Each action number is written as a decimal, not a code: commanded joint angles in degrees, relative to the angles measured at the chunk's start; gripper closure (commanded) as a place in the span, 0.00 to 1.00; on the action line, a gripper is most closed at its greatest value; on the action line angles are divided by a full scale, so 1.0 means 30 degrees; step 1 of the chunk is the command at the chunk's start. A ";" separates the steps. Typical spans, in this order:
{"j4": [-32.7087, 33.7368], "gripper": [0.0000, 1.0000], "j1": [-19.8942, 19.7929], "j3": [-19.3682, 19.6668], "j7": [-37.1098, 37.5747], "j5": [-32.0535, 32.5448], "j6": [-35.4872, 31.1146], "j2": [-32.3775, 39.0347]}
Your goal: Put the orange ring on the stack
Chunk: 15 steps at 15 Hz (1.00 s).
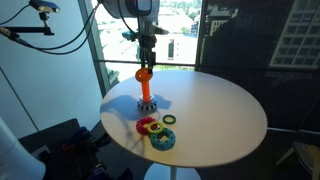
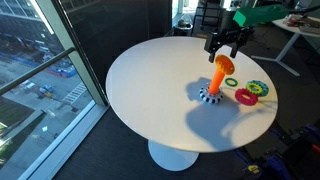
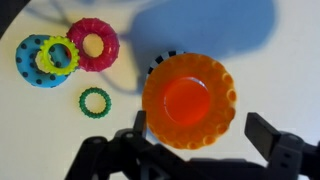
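Observation:
The orange ring (image 3: pixel 189 100) with its bumpy edge sits round the top of the stack's orange-red peg (image 1: pixel 146 92), whose dark speckled base (image 3: pixel 165 58) peeks out behind it. In both exterior views the ring (image 1: pixel 144 73) (image 2: pixel 224 66) is at the peg's top, above the base (image 2: pixel 209 96). My gripper (image 3: pixel 200 125) is open directly above it. The left finger is close to the ring's edge and the right finger stands clear of it. The gripper also shows in both exterior views (image 1: pixel 146 55) (image 2: pixel 225 45).
Loose rings lie on the round white table (image 1: pixel 215 110) near the stack: a blue ring (image 3: pixel 35 62) with a yellow-green ring (image 3: pixel 58 55) on it, a red ring (image 3: pixel 93 43) and a small green ring (image 3: pixel 95 101). Windows stand behind the table.

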State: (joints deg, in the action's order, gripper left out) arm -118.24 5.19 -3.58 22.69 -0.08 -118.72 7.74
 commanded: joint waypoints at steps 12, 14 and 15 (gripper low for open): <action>-0.0755 0.00 0.0286 -0.0406 -0.0965 -0.1750 -0.2748 -0.0660; -0.0933 0.00 0.0285 -0.0407 -0.1029 -0.1798 -0.3031 -0.0661; -0.1028 0.00 0.0278 -0.0405 -0.1082 -0.1816 -0.3136 -0.0669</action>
State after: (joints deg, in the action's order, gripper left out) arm -119.31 6.10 -4.78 21.21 -3.96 -126.55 7.27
